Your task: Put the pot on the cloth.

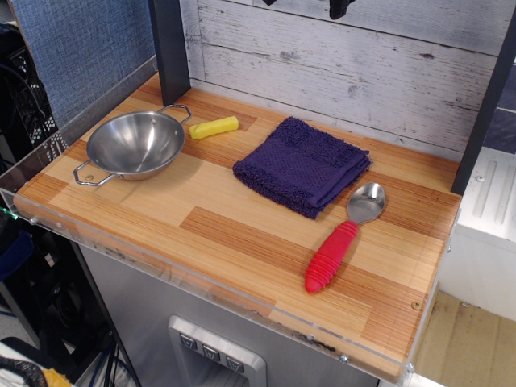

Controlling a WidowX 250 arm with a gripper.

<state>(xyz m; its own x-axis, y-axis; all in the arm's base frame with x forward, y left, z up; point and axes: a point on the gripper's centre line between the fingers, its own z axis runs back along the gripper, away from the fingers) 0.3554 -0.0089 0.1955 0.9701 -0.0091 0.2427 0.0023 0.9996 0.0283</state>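
Observation.image looks down at an angle on a wooden worktop [242,234] with a clear plastic edge along its front. At the far left sits the pot [135,144], a shallow, shiny steel bowl shape standing upright and empty, one wire loop handle pointing toward the front left corner and the other toward the back wall. Just beside that rear handle lies a small yellow block [214,127], close to the pot but not clearly touching it. Further right, near the middle of the surface and well apart from the pot, lies the cloth [302,165], a folded dark purple-blue terry square set at a diagonal, with nothing on top of it. Right of the cloth rests a spoon [345,239] with a red ribbed handle; its metal bowl lies just beside the cloth's right corner and its handle points toward the front edge. At the top edge of the view, a dark part that may belong to the end effector [340,9] pokes in, too cropped to tell whether its fingers are apart or together.
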